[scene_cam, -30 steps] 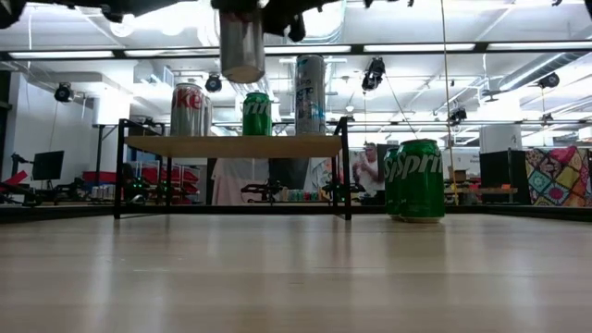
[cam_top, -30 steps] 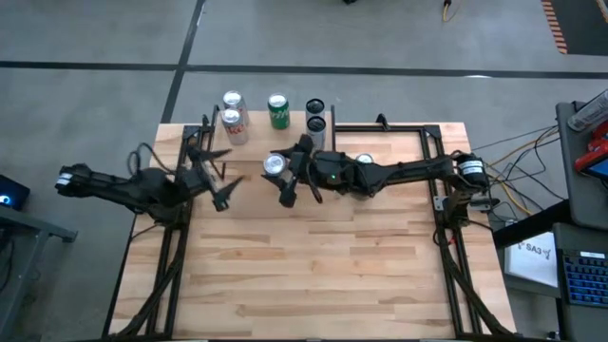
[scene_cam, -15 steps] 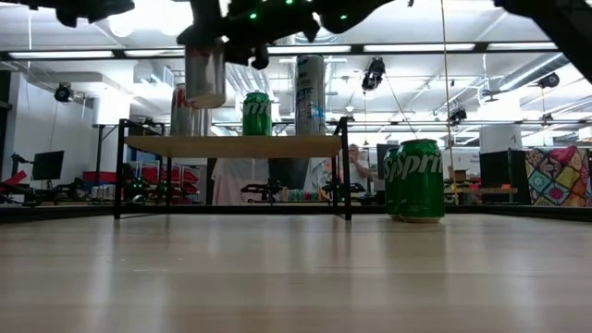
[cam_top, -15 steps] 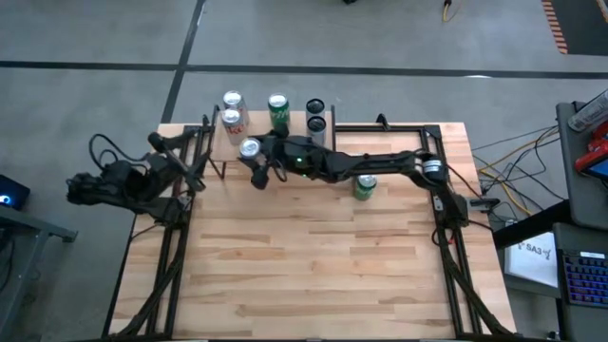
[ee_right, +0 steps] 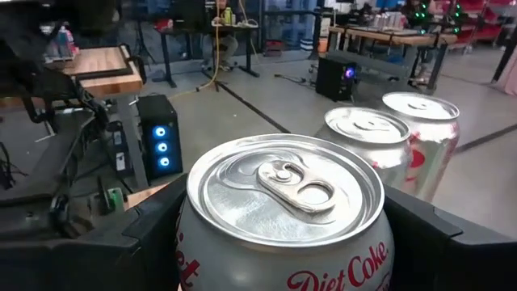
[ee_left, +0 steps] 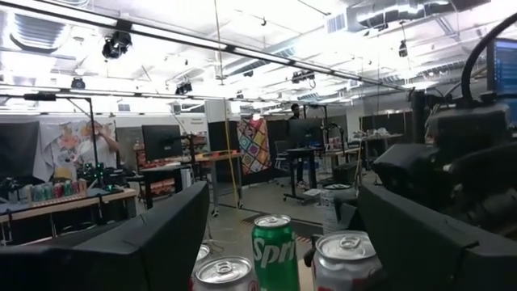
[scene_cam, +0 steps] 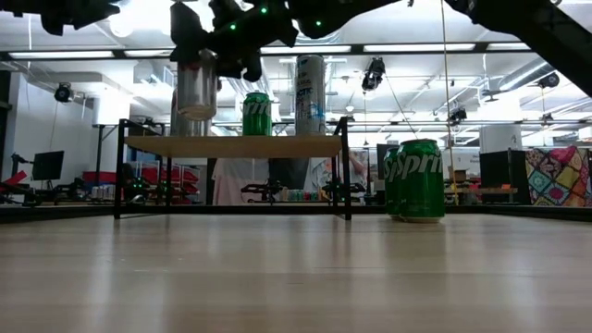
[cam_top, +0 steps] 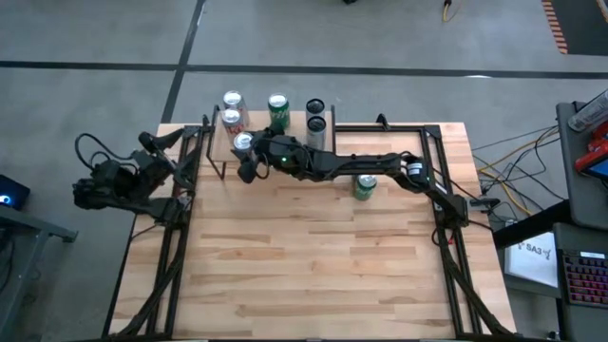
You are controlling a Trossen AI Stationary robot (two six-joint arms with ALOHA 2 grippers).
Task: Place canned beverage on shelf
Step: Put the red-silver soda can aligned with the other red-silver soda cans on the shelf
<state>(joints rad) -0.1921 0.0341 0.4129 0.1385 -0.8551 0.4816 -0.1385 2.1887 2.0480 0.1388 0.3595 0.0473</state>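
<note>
Since a second ago the right arm has moved a little left and back, carrying its can from just in front of the shelf to the shelf's left end, while the left arm pulled back off the desk's left edge. That desk is pale butcher-block wood. At its far edge stands the shelf (scene_cam: 277,145), a light plank on thin black legs. The right gripper (cam_top: 249,160) has its jaws clamped on a silver Diet Coke can (ee_right: 284,212), a smooth cylinder with a ribbed top and pull tab, held upright just above the plank beside two more silver cans (ee_right: 420,129). A green Sprite can (scene_cam: 421,178) stands on the desk, right of the shelf. The left gripper (cam_top: 185,141) hangs with jaws spread and nothing between them.
</note>
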